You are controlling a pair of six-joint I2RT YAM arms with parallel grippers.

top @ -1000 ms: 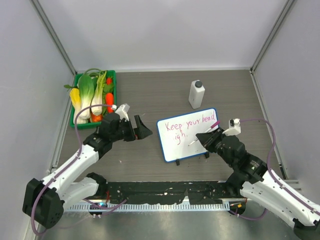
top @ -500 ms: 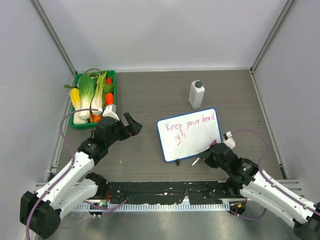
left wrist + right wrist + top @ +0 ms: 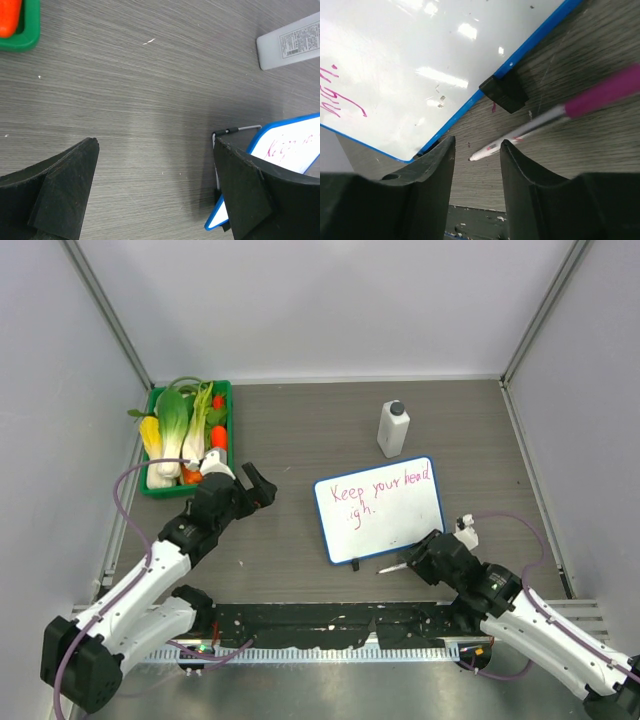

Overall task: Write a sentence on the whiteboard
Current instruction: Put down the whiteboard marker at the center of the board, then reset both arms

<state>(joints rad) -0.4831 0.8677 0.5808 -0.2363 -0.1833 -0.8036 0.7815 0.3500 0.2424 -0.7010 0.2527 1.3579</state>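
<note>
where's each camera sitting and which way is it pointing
Top external: above and behind the robot, looking down on the table; left arm, right arm and whiteboard show.
Left wrist: on the left arm, facing down along the table; the open left gripper frames it.
Right wrist: low over the table, facing the whiteboard's near edge and a marker; right gripper shows.
Shared: all three see the whiteboard.

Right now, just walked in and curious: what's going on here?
A pink sentence, "Keep your head igh.", is on the whiteboard. The marker is landing on the table by the board's near edge, just off the right gripper, open and empty. The left gripper hovers open, left of the board.
</note>
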